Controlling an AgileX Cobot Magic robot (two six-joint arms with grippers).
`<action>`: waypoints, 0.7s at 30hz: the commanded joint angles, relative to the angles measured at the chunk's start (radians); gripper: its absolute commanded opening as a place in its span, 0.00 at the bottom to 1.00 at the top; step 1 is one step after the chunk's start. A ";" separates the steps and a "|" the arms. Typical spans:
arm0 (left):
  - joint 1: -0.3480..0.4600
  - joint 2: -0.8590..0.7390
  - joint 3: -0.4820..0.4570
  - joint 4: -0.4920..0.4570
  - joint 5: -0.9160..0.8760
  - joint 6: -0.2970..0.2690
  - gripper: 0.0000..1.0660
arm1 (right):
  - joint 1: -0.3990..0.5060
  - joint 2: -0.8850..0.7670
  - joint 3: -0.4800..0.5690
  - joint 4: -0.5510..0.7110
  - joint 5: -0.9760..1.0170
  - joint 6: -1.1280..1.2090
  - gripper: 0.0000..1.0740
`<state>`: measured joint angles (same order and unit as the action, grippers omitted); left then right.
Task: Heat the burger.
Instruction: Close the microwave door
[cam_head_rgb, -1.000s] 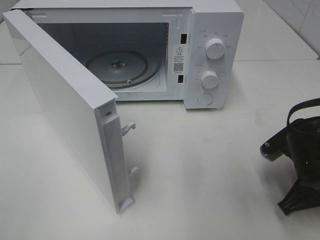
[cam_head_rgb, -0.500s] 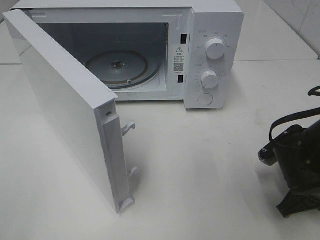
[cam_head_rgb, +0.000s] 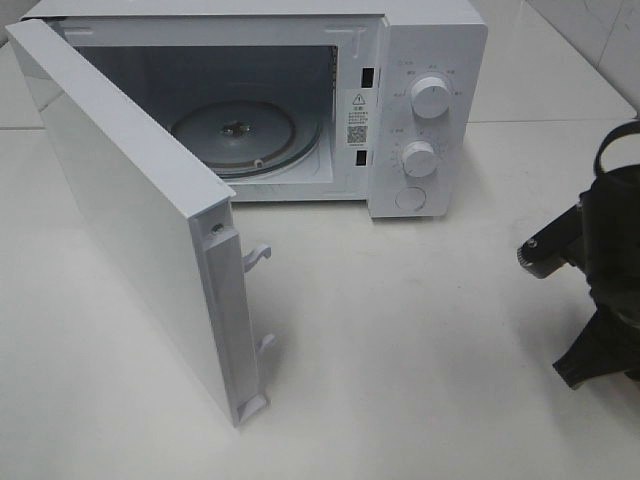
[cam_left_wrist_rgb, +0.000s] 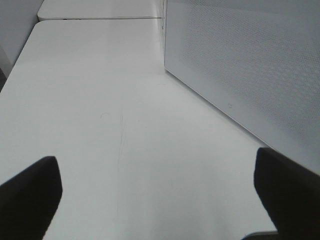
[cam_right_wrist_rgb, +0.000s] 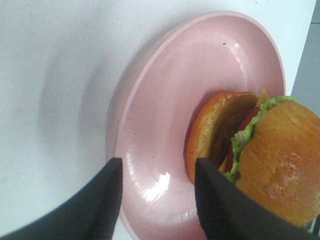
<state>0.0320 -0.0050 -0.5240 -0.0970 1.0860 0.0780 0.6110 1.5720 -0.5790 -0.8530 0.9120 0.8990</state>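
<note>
Golden-brown and domed, the burger (cam_right_wrist_rgb: 272, 155) sits on the pink plate (cam_right_wrist_rgb: 165, 125) in your right wrist view, its lettuce and darker layers showing at the side and the lower bun tipped out from under the top. Your right gripper (cam_right_wrist_rgb: 156, 197) hangs over the plate with its jaws parted; one finger (cam_right_wrist_rgb: 220, 205) lies just beside the burger, the other is off it, and nothing is pinched. In the high view only that arm's dark body (cam_head_rgb: 600, 270) shows at the right edge, and you cannot see the burger there. Further left stands the white microwave (cam_head_rgb: 425, 110), its door (cam_head_rgb: 140, 210) swung wide toward you and the glass turntable (cam_head_rgb: 245, 135) bare. Your left gripper (cam_left_wrist_rgb: 157, 187) is spread wide over the table (cam_left_wrist_rgb: 100, 100), beside the microwave's open door.
</note>
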 joint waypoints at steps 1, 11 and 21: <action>0.002 -0.004 0.002 0.002 -0.014 -0.003 0.93 | -0.001 -0.058 -0.010 0.050 0.010 -0.080 0.47; 0.002 -0.004 0.002 0.002 -0.014 -0.003 0.93 | -0.001 -0.335 -0.070 0.297 -0.009 -0.350 0.64; 0.002 -0.004 0.002 0.002 -0.014 -0.003 0.93 | -0.001 -0.582 -0.071 0.572 0.024 -0.648 0.70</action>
<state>0.0320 -0.0050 -0.5240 -0.0970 1.0860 0.0780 0.6110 1.0260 -0.6470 -0.3200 0.9190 0.3050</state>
